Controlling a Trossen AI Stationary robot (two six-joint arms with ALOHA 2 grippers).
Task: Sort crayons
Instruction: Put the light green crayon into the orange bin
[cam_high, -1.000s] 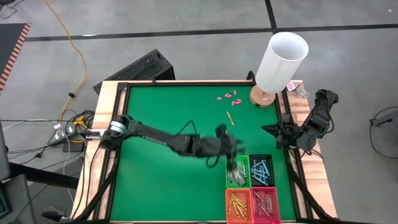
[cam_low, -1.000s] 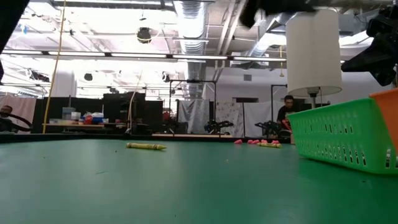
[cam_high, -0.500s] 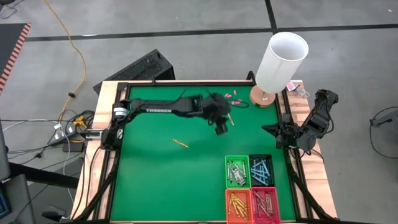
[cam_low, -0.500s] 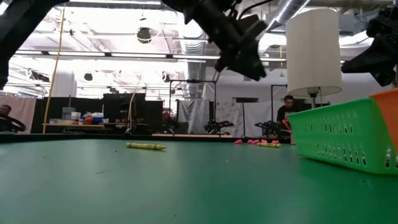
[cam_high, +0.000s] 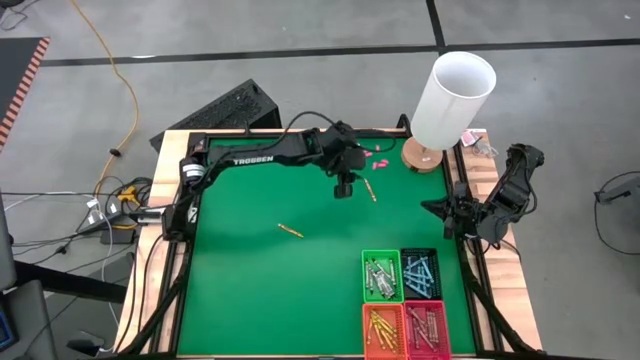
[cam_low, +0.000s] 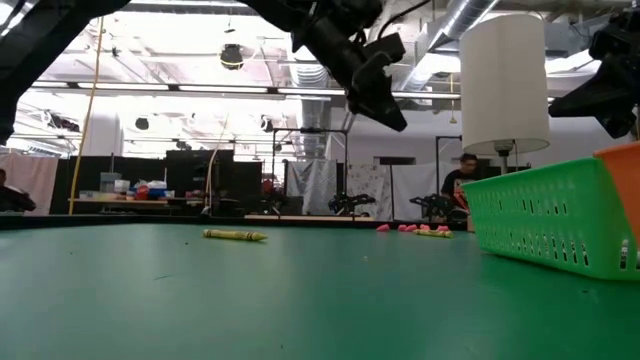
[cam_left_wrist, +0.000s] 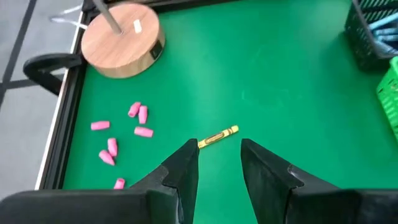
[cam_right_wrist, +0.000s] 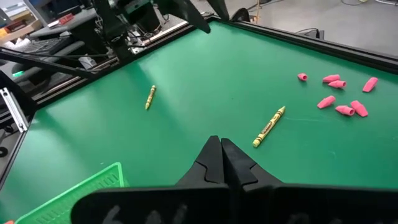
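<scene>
A yellow crayon (cam_high: 370, 190) lies flat on the green mat near the far edge, next to several small pink pieces (cam_high: 372, 156). My left gripper (cam_high: 343, 189) hangs open above the mat just left of it. In the left wrist view the crayon (cam_left_wrist: 217, 137) shows just ahead of the gap between the open fingers (cam_left_wrist: 219, 163), untouched. A second yellow crayon (cam_high: 290, 230) lies at mid-table. Sorted crayons fill four small baskets (cam_high: 382, 276) at the near right. My right gripper (cam_right_wrist: 219, 149) is shut at the table's right edge (cam_high: 445, 210) and holds nothing.
A lamp with a white shade (cam_high: 452, 98) stands on a round wooden base (cam_high: 424, 155) at the far right corner, close to the pink pieces. The green basket (cam_low: 555, 220) rises at the near right. Bare green mat (cam_high: 250, 280) spreads over the left half.
My left gripper has swung from above the green basket toward the table's far edge, turning as it went, and now hangs beside the yellow crayon near the pink pieces. Most of the travel came early; it has since slowed. The crayons have not moved.
</scene>
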